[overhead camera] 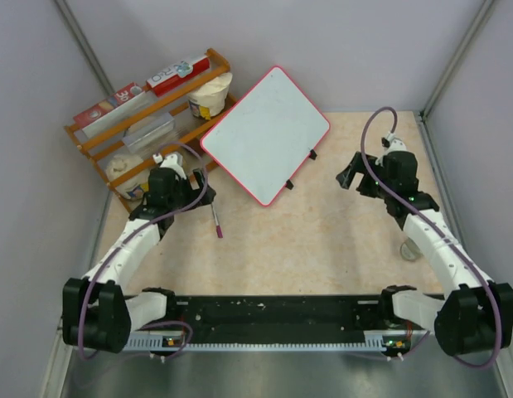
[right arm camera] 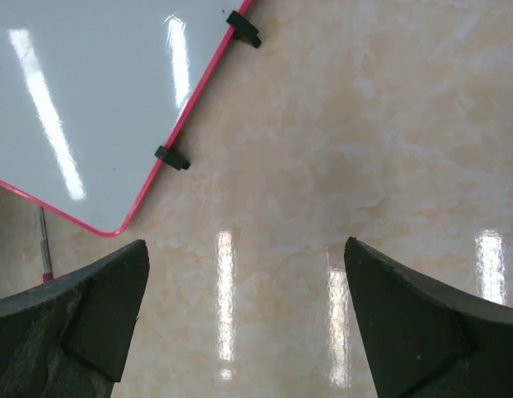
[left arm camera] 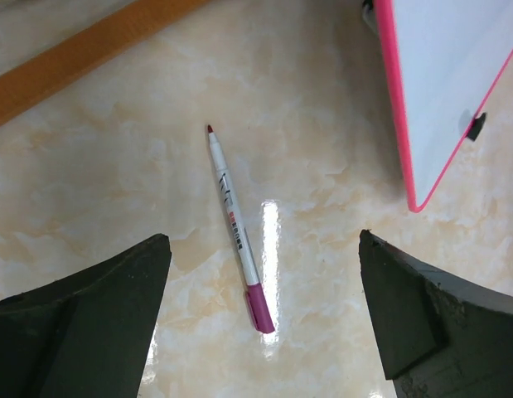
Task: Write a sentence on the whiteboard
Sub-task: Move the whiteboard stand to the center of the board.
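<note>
Hovering over apparently uncapped pen, left gripper spread, empty; right gripper likewise, beside whiteboard corner.

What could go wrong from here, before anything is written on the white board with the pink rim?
The thin white pen with a magenta end lies flat on the glossy table; the open left gripper may roll it away. The blank pink-rimmed whiteboard lies unheld; it may slide under writing pressure unless the right gripper steadies it.
</note>
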Controlling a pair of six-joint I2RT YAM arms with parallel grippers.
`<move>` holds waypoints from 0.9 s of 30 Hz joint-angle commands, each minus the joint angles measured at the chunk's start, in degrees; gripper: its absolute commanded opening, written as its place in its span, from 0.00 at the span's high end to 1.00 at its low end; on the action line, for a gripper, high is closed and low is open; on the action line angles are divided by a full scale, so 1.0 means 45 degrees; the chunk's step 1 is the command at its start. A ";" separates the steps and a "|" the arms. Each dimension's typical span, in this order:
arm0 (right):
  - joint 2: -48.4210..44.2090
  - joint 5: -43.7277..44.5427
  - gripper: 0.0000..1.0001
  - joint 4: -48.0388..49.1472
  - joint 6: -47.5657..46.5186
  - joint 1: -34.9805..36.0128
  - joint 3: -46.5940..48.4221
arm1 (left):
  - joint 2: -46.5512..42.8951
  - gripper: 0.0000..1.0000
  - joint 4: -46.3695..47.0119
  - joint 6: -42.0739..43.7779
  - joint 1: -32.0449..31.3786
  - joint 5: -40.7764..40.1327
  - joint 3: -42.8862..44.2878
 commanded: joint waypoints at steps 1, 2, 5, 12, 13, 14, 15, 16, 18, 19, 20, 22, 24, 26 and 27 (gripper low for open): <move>0.0544 -0.0685 0.01 0.0073 -0.0227 0.0124 0.0605 | 0.1551 0.02 -0.0537 0.0525 -0.0056 0.0704 0.0843; 0.0816 -0.0724 0.01 0.0054 -0.0285 0.0163 0.0625 | 0.1789 0.02 -0.0714 0.0681 -0.0056 0.0665 0.0981; 0.1324 -0.0958 0.01 0.0073 -0.0441 0.0261 0.0819 | 0.2882 0.02 -0.2080 0.0547 -0.0115 -0.0092 0.1801; 0.3569 -0.1506 0.02 0.0131 -0.0754 0.1100 0.1932 | 0.4524 0.04 -0.2981 0.0448 -0.0154 -0.0117 0.2661; 0.3785 -0.1506 0.02 0.0171 -0.0774 0.1236 0.2185 | 0.4661 0.05 -0.3078 0.0448 -0.0173 -0.0136 0.2740; 0.3961 -0.1525 0.03 0.0190 -0.0813 0.1450 0.2323 | 0.4798 0.05 -0.3292 0.0467 -0.0193 -0.0214 0.2837; 0.4137 -0.1506 0.05 0.0229 -0.0813 0.1568 0.2479 | 0.5108 0.06 -0.3449 0.0487 -0.0270 -0.0504 0.3051; 0.4545 -0.1486 0.06 0.0268 -0.0852 0.1666 0.2693 | 0.5228 0.06 -0.3586 0.0506 -0.0329 -0.0662 0.3149; 0.4937 -0.1486 0.12 0.0658 -0.0930 0.1979 0.2851 | 0.5481 0.05 -0.3860 0.0545 -0.0446 -0.0839 0.3325; 0.5307 -0.1563 0.16 0.0853 -0.0931 0.2057 0.2929 | 0.5502 0.05 -0.3880 0.0565 -0.0466 -0.0859 0.3346; 0.5562 -0.1642 0.19 0.1319 -0.0950 0.2174 0.2949 | 0.5502 0.05 -0.3861 0.0546 -0.0486 -0.0820 0.3326; 0.5992 -0.1701 0.26 0.1731 -0.0969 0.2447 0.3104 | 0.5425 0.06 -0.3861 0.0507 -0.0505 -0.0781 0.3287; 0.6831 -0.1624 0.31 0.2103 -0.1048 0.2778 0.3300 | 0.5269 0.05 -0.3822 0.0506 -0.0505 -0.0742 0.3229; 0.7669 -0.1429 0.32 0.2202 -0.1145 0.2994 0.3709 | 0.5190 0.06 -0.3822 0.0545 -0.0525 -0.0645 0.3209; 0.7964 -0.1176 0.32 0.2241 -0.1165 0.3247 0.3846 | 0.5112 0.05 -0.3822 0.0584 -0.0525 -0.0547 0.3170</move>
